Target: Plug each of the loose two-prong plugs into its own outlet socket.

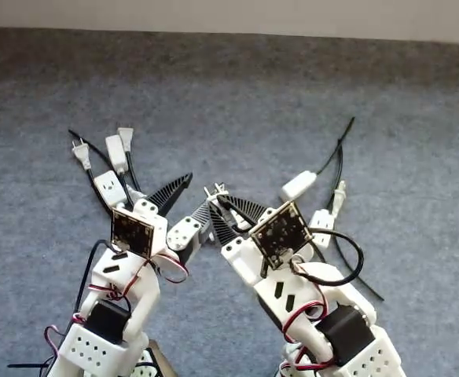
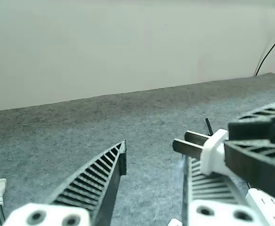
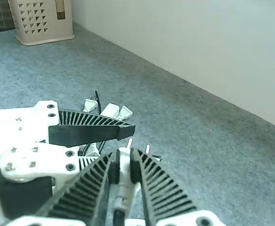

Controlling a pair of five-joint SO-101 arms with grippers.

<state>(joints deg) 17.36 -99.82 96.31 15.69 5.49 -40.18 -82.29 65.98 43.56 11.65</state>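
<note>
Clamping a white two-prong plug [image 2: 212,151] by its body, the right gripper [image 3: 125,159] held it raised off the grey carpet [image 1: 237,102], prongs bare and pointing away from the arm. That hold looked deliberate: fingers on the body left the prongs free to enter a socket.

The left gripper [image 2: 154,165] stood with its fingers partly open and nothing between them, just beside the held plug. I judged it placed either to take the plug or to steady a socket, though I could not tell which.

Most of the other white connectors lay off to the sides rather than ahead of the prongs. A left cluster [image 1: 111,169] on black cords sat beyond the left arm, with a loose plug [image 1: 80,152] at its edge. A right cluster [image 1: 317,203] lay beside the right arm.

Room was tight between the two grippers, whose fingers nearly crossed, so one would probably have to back away before either could swing. Open carpet stretched ahead toward the wall [image 2: 128,47]. The black cords [image 1: 335,157] trailing near the right arm looked like a snag risk.
</note>
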